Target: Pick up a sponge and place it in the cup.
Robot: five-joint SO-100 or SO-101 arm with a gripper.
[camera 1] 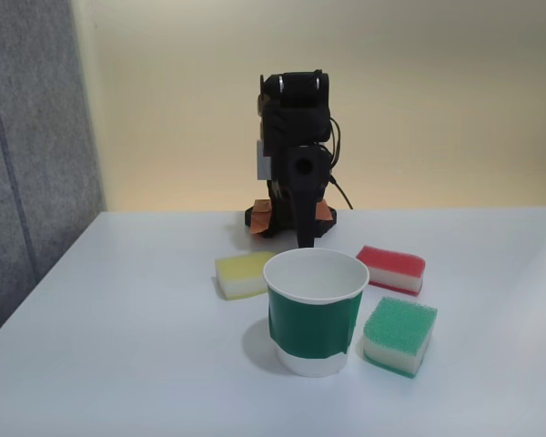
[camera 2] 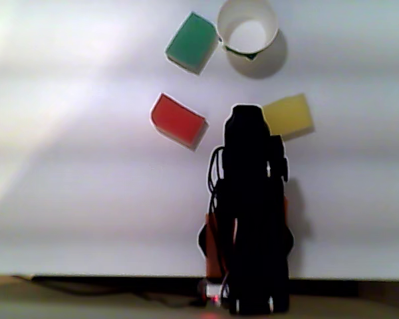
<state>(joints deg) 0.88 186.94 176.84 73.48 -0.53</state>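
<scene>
While the arm sits folded at the back of the table (camera 1: 118,300), its tool (camera 1: 304,238) points down, spread unreadable. Red-pink sponge (camera 1: 392,268) lies beside the cup (camera 1: 315,309); reaching over risks snagging the green-topped sponge (camera 1: 399,335) or tipping that cup.

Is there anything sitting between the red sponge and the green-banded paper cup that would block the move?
Nothing visible does. The red-topped rectangular sponge lies apart from the white paper cup with the green band, with bare white table between them. The green-topped sponge sits off to the side of that path, and the cup's mouth looks open and empty.
</scene>
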